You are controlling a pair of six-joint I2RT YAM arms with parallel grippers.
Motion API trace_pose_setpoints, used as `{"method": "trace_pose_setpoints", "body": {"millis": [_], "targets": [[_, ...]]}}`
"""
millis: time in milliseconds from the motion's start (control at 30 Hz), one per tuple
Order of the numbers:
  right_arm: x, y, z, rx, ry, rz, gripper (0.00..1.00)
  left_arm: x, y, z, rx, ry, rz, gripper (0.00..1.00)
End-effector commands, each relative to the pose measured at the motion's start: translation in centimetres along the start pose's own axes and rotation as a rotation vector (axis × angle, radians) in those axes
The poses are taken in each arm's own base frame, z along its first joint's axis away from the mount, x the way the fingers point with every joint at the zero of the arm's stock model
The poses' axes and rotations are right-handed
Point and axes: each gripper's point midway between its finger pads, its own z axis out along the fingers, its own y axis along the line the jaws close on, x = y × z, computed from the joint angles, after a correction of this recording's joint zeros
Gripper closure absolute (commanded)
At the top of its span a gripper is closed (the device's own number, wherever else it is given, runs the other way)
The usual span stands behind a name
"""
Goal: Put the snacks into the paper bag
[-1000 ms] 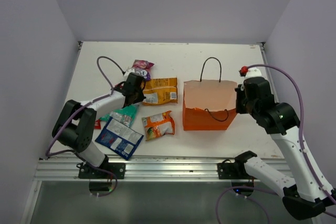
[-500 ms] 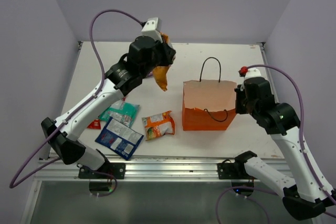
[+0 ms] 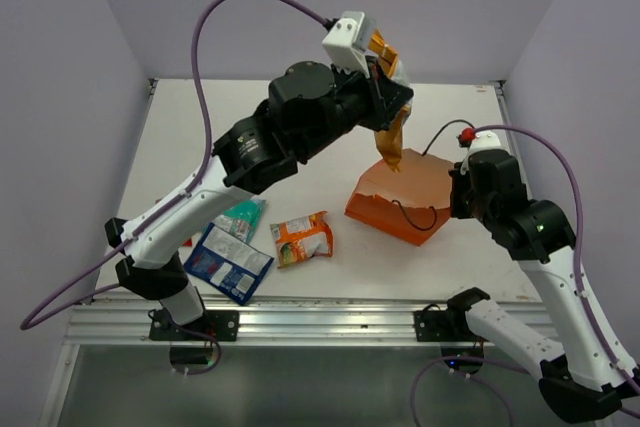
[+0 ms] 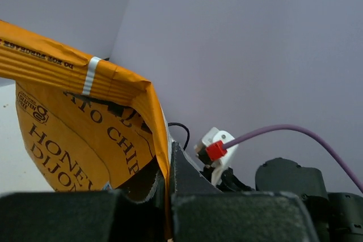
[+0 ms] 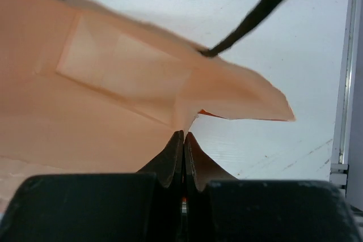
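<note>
My left gripper (image 3: 388, 82) is shut on the orange-yellow snack packet (image 3: 391, 139), which hangs above the open mouth of the orange paper bag (image 3: 400, 209). In the left wrist view the packet (image 4: 74, 134) is pinched between the jaws. My right gripper (image 3: 462, 185) is shut on the bag's right rim (image 5: 170, 100) and tilts the bag. On the table lie an orange-green packet (image 3: 302, 238), a dark blue packet (image 3: 227, 263) and a teal-green packet (image 3: 238, 217). The purple-pink and red packets are hidden.
The left arm (image 3: 260, 147) arches over the table's middle. The metal rail (image 3: 300, 319) runs along the near edge. Side walls close in left and right.
My left gripper lifted the orange-yellow packet off the table and carried it right and up to above the bag. The bag has tilted in my right gripper's hold.
</note>
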Motion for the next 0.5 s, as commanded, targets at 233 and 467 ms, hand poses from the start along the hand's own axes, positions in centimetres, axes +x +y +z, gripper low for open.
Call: {"method": "trace_pose_setpoints", "body": {"millis": [233,467], "targets": [[-1.0,0.4,-0.4,-0.030,-0.045,-0.003,1.00,2.1,-3.5,-1.3,-0.013,-0.008,-0.002,1.00],[-0.6,0.8,-0.1,-0.044,-0.030,-0.004,1.00,-1.1,-0.3,-4.5,-0.220,-0.129,0.043,1.00]]}}
